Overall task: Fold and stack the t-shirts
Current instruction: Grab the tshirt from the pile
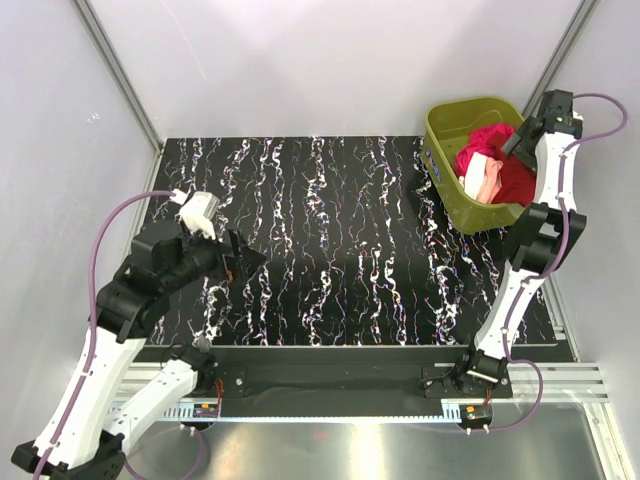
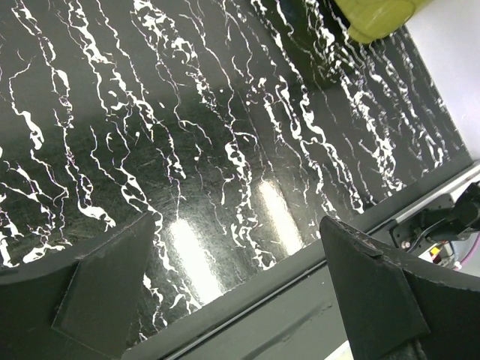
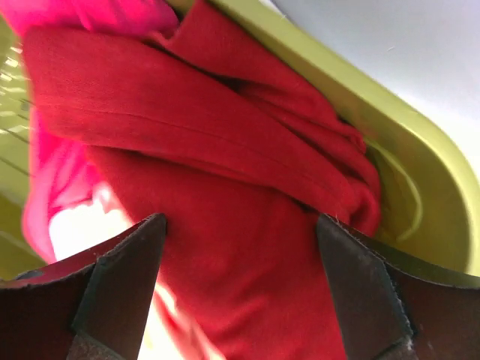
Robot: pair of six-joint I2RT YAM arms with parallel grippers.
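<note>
Enclosure of plain pale walls point(image 1: 320, 60) with aluminium posts point(image 1: 118, 75) at both rear corners — glossy black tabletop point(image 1: 330, 230), veined white, showing two bright light reflections point(image 2: 187, 259) close to its near edge — slotted rail point(image 1: 560, 375) and brushed metal sheet point(image 1: 380, 450) beyond that edge.

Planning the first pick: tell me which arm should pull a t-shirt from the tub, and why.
Right. The right gripper hangs open directly over the deep red t-shirt inside the olive tub. The left gripper, also open, hovers over the table, far from the tub.
</note>
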